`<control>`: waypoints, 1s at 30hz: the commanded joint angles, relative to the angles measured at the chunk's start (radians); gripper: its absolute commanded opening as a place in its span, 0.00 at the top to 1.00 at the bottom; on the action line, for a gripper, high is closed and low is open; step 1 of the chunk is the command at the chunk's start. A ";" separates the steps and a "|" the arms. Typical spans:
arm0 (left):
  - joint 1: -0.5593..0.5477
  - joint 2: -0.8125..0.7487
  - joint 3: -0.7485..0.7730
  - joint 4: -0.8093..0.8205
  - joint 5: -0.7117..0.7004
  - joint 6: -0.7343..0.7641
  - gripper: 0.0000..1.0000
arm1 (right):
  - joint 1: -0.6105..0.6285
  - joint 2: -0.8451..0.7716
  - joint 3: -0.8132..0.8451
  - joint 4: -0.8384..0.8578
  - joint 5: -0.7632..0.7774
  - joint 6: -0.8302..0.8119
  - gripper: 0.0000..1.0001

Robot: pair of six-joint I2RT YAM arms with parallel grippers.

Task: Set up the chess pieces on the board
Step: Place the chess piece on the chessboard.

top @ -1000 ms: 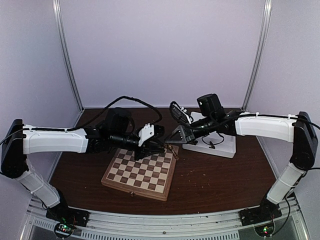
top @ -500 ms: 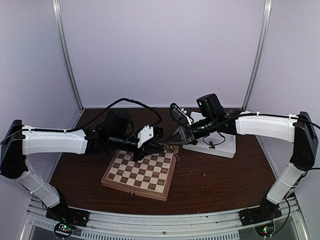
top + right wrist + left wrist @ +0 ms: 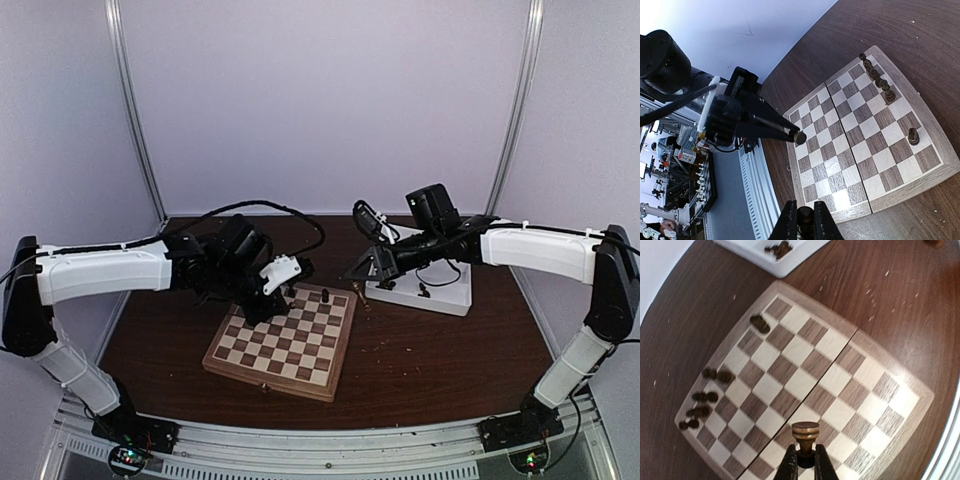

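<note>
The board (image 3: 270,378) lies at the table's middle. A few dark chess pieces (image 3: 326,296) stand along its far edge. In the left wrist view they line the board's (image 3: 790,375) left side (image 3: 705,396), and one more piece (image 3: 760,323) stands apart. My left gripper (image 3: 805,450) is shut on a dark brown piece (image 3: 805,431), held above the board near its left edge (image 3: 262,303). My right gripper (image 3: 805,210) is shut on a dark piece (image 3: 805,218). It hovers by the board's far right corner (image 3: 362,290). The right wrist view shows the left gripper's piece (image 3: 800,138) over the board (image 3: 865,150).
A white compartment tray (image 3: 440,297) sits right of the board at the back, with a few dark pieces in it (image 3: 779,248). Pale specks dot the brown table. The metal rail runs along the near edge (image 3: 320,445).
My left gripper has shut on a dark piece and swung left and nearer over the board. The right arm has drawn slightly right, still shut on its piece.
</note>
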 commanded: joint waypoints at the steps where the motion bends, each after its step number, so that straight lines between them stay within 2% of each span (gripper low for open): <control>1: -0.003 0.042 0.093 -0.353 -0.209 -0.057 0.98 | -0.006 -0.033 -0.027 0.010 0.029 -0.012 0.95; 6: -0.007 0.111 0.195 -0.530 -0.258 -0.009 0.97 | -0.012 -0.044 -0.040 0.025 0.044 -0.005 0.95; 12: -0.052 0.227 0.281 -0.690 -0.398 0.140 0.97 | -0.028 -0.068 -0.060 0.024 0.052 -0.006 0.95; 16: -0.073 0.330 0.354 -0.805 -0.458 0.177 0.97 | -0.042 -0.090 -0.080 0.021 0.054 -0.009 0.95; 24: -0.092 0.468 0.446 -0.926 -0.464 0.206 0.96 | -0.064 -0.120 -0.108 0.021 0.051 -0.011 0.95; 30: -0.105 0.544 0.488 -0.949 -0.426 0.204 0.92 | -0.075 -0.129 -0.115 0.019 0.047 -0.013 0.95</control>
